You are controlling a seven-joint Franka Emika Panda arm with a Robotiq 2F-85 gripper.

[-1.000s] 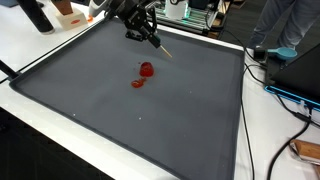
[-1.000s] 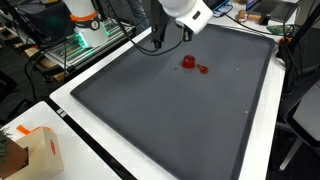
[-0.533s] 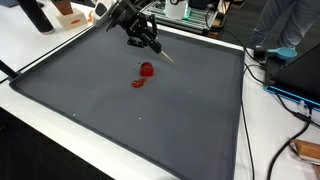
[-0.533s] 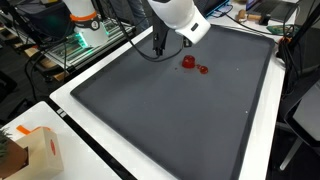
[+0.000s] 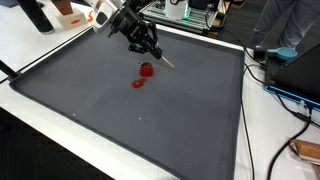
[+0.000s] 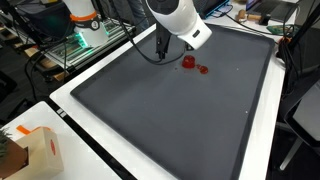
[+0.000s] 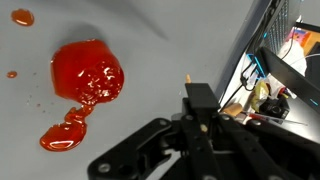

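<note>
A red glossy blob (image 7: 88,72) lies on the dark grey mat (image 5: 150,130), with a smaller red smear (image 7: 65,130) trailing from it and a stray drop (image 7: 22,17) nearby. Both exterior views show the blob (image 5: 147,70) (image 6: 188,62). My black gripper (image 5: 148,47) (image 6: 165,47) (image 7: 198,112) hovers just beside and above the blob. It is shut on a thin wooden stick (image 5: 165,60) that juts out past the fingers and ends a little way from the blob, not touching it. The stick's tip (image 7: 187,77) shows above a black block in the wrist view.
A raised dark border (image 5: 60,120) frames the mat. A cardboard box (image 6: 30,150) sits at one corner. Cables (image 5: 285,95) and a standing person (image 5: 290,25) are off one side. A dark bottle (image 5: 35,15) and a white robot base (image 6: 85,20) stand beyond the far edge.
The gripper, with the stick in it, has dropped and shifted closer to the red blob. The blob and smear have not moved.
</note>
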